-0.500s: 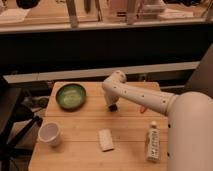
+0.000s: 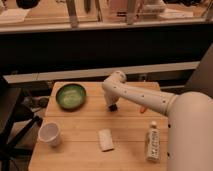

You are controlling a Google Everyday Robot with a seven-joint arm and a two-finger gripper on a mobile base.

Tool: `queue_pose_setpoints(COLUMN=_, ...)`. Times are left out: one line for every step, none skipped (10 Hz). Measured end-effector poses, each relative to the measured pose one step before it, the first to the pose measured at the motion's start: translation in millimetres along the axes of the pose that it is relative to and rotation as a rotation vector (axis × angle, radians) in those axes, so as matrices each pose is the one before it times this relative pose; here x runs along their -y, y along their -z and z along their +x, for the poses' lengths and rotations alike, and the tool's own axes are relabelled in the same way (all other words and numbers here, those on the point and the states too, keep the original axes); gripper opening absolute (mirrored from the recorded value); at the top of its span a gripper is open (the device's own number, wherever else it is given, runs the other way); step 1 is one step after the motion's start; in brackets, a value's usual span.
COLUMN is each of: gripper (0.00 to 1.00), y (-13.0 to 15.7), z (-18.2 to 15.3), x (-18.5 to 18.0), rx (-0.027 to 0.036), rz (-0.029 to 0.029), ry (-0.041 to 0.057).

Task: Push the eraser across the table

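The gripper (image 2: 111,102) points down at the middle of the bench (image 2: 80,125), at the end of the white arm (image 2: 145,98) that reaches in from 4 o'clock. Whether it is open or closed cannot be told. The eraser (image 2: 113,107) shows as a small black block right at its tip; whether the two touch is unclear.

Bare planks lie open from the eraser toward 6 and 8 o'clock. The far edge of the bench lies close at 12 o'clock.

- At 3 o'clock, a small orange item (image 2: 143,109) peeks from under the arm, mostly hidden.
- At 10 o'clock, a green bowl (image 2: 71,96) sits near the far left corner.
- At 6 o'clock lies a pale pad (image 2: 105,139).
- At 8 o'clock, a white cup (image 2: 49,134) stands by the left edge.
- At 4 o'clock stands a bottle (image 2: 153,142), its label unreadable.

The robot's white body (image 2: 192,135) covers the bench's right edge, and the near edge is cut off.
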State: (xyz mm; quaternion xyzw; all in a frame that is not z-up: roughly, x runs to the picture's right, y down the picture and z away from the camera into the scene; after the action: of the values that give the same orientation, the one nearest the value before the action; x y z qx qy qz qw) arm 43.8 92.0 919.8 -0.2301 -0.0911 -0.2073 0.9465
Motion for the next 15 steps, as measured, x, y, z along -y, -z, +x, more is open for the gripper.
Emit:
queue_pose_setpoints(gripper=0.00, y=0.05, z=0.03, x=0.02, rx=-0.00010, rz=0.00007, ry=0.00003)
queue_pose_setpoints(gripper=0.00, y=0.00, z=-0.07, x=-0.03, rx=0.00034, rz=-0.00010, ry=-0.00020)
queue_pose_setpoints(gripper=0.00, y=-0.03, z=-0.02, x=-0.03, rx=0.00007, rz=-0.00007, ry=-0.00001)
queue_pose_setpoints(gripper=0.00, y=0.03, z=0.13, x=0.04, rx=-0.00054, rz=0.00016, ry=0.00026)
queue_pose_setpoints(gripper=0.00, y=-0.01, z=0.00, x=0.00, rx=0.00014, rz=0.00000, ry=-0.00013)
queue_pose_setpoints(gripper=0.01, y=0.00, z=-0.03, x=0.00, rx=0.00003, rz=0.00000, ry=0.00002)
queue_pose_setpoints(gripper=0.05, y=0.02, z=0.00, x=0.01, rx=0.00000, rz=0.00003, ry=0.00003)
queue_pose_setpoints(gripper=0.09, y=-0.01, z=0.01, x=-0.02, rx=-0.00002, rz=-0.00007, ry=-0.00002)
queue_pose_setpoints(gripper=0.08, y=-0.03, z=-0.02, x=-0.01, rx=0.00006, rz=0.00000, ry=-0.00003)
queue_pose_setpoints(gripper=0.04, y=0.01, z=-0.13, x=-0.03, rx=0.00041, rz=-0.00017, ry=-0.00015)
queue_pose_setpoints(gripper=0.06, y=0.02, z=0.12, x=0.03, rx=-0.00040, rz=0.00014, ry=0.00016)
queue_pose_setpoints(gripper=0.15, y=-0.02, z=0.04, x=0.01, rx=-0.00014, rz=0.00004, ry=0.00006)
queue_pose_setpoints(gripper=0.24, y=0.00, z=-0.03, x=0.00, rx=0.00009, rz=0.00001, ry=0.00000)
queue_pose_setpoints(gripper=0.34, y=-0.01, z=-0.02, x=-0.01, rx=0.00002, rz=-0.00005, ry=0.00000)
queue_pose_setpoints(gripper=0.47, y=0.00, z=-0.01, x=0.00, rx=0.00003, rz=0.00001, ry=-0.00001)
